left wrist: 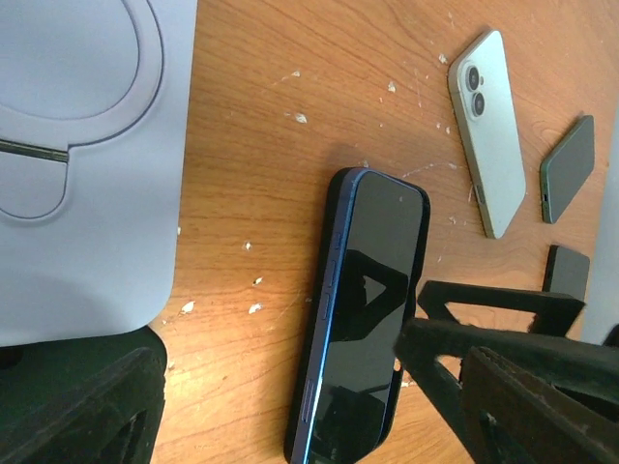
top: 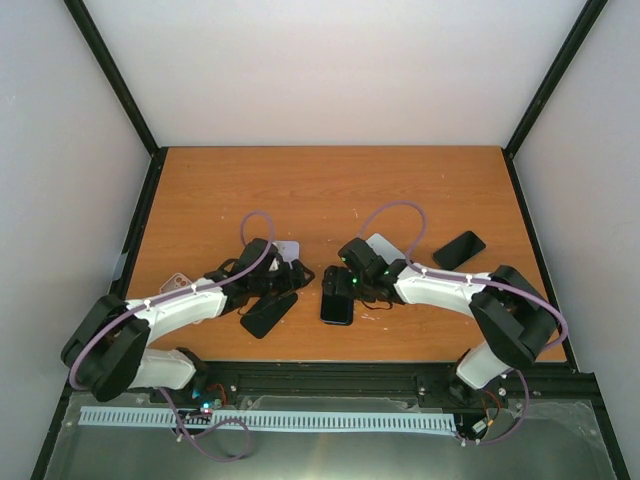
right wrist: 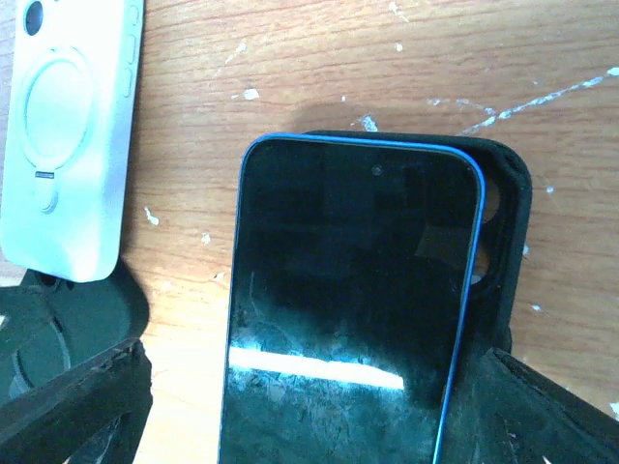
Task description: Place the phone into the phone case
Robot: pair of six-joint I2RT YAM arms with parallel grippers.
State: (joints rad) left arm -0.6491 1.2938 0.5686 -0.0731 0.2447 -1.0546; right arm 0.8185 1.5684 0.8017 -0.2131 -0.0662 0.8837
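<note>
The counter (right wrist: 319, 58) is orange-brown wood with visible grain, smooth but marked with small white flecks. The phone (right wrist: 348, 309) has a glossy black glass front and a shiny blue frame that looks like metal. The phone case (right wrist: 503, 222) under it is matt black, the white case (right wrist: 73, 145) is smooth matt plastic. The fingers (right wrist: 68, 411) of the right end effector (right wrist: 309, 425) are black, matt and grainy.
</note>
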